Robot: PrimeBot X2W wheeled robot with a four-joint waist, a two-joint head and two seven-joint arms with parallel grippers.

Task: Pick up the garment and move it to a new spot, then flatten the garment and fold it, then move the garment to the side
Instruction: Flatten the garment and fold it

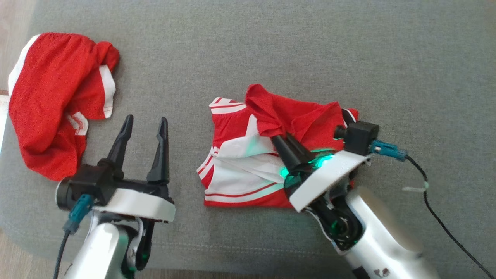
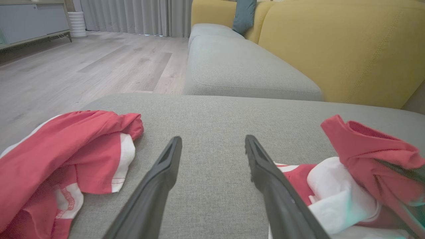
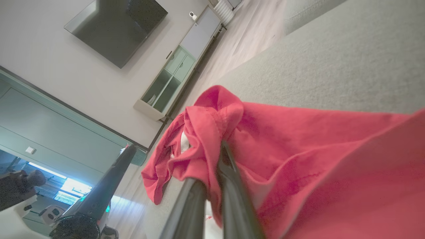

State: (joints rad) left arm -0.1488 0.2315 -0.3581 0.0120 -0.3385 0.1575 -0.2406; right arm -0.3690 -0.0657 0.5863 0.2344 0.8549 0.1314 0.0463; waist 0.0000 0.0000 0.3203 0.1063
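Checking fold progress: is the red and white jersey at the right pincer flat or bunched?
Bunched: the red and white jersey lies crumpled, one flap pinched in the right pincer.

- The garment [image 1: 240, 170] lies on the seat cushion [image 1: 271, 50], near its middle.
- The other garment [image 1: 50, 104] lies at the cushion's left edge, well apart.
- The left gripper [image 1: 146, 118] stands between the two garments.
- The right gripper [image 1: 282, 138] is over the garment's right part — its tips inside a raised fold.
- Beyond the cushion lies a further seat [image 2: 239, 66], with the backrest [image 2: 332, 49] to its right.
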